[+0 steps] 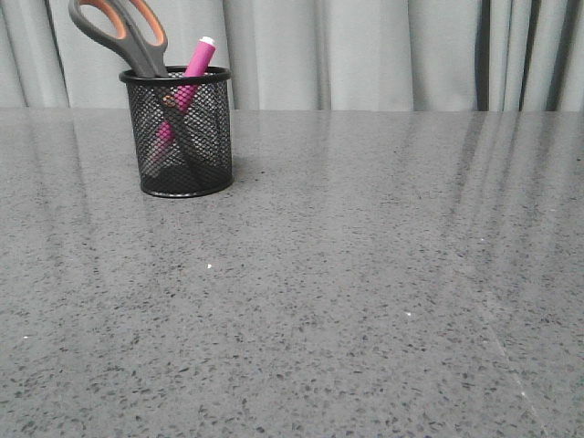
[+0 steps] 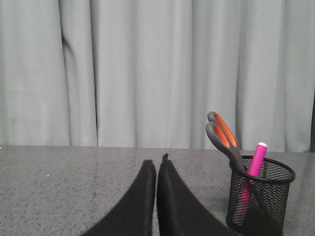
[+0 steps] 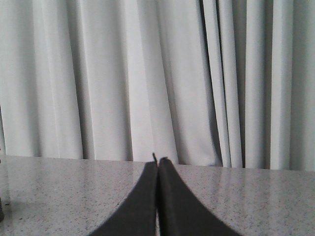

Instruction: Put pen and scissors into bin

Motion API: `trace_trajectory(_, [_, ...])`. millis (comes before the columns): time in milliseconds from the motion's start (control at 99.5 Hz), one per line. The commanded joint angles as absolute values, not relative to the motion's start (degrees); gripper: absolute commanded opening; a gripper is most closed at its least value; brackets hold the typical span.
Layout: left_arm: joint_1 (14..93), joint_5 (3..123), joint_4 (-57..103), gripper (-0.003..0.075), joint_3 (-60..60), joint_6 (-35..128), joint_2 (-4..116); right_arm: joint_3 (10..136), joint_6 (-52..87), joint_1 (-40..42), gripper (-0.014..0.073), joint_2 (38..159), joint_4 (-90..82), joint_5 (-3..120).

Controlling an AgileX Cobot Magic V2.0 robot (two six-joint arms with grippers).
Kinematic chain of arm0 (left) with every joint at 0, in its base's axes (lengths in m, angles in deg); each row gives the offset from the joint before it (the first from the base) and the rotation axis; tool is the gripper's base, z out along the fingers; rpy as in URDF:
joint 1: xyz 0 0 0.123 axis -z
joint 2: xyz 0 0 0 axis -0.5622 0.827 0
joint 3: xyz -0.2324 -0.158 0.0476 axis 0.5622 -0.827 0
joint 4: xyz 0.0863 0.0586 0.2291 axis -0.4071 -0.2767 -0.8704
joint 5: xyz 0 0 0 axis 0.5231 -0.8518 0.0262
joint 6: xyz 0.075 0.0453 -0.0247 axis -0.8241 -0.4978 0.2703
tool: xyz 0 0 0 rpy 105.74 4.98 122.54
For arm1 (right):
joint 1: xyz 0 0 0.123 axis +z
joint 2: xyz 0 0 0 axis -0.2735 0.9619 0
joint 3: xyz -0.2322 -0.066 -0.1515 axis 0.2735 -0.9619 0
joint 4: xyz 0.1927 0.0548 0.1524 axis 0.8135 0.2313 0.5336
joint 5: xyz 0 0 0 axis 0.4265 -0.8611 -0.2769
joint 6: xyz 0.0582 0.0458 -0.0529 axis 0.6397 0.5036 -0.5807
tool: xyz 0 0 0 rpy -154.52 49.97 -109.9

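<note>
The black mesh bin (image 1: 180, 137) stands upright at the far left of the table. The scissors (image 1: 123, 32) stand in it, blades down, with the grey and orange handles sticking out above the rim. The pink pen (image 1: 193, 66) leans in it beside them, white tip up. The left wrist view also shows the bin (image 2: 261, 199), the scissors (image 2: 224, 137) and the pen (image 2: 257, 160). My left gripper (image 2: 156, 164) is shut and empty. My right gripper (image 3: 157, 161) is shut and empty. Neither gripper shows in the front view.
A grey speckled table (image 1: 365, 274) spreads across the front view. Grey pleated curtains (image 1: 365, 46) hang behind its far edge.
</note>
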State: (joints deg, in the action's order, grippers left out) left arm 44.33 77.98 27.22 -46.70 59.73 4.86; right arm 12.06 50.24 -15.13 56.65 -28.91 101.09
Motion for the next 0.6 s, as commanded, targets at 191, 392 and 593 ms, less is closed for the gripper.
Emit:
trace_trajectory(191, [44.18,81.74,27.65,-0.0022,-45.23,59.95,5.37,12.15,49.87,-15.57,-0.0068,57.07,-28.27,105.21])
trace_trajectory(392, [44.18,81.88,27.65,-0.0022,-45.23,59.95,5.37,12.15,49.87,-15.57,-0.0068,57.07,-28.27,105.21])
trace_trajectory(593, [43.10,81.38,10.83,-0.0022,-47.36,72.46,5.25,12.15,49.87,-15.57,-0.0068,57.07,-28.27,105.21])
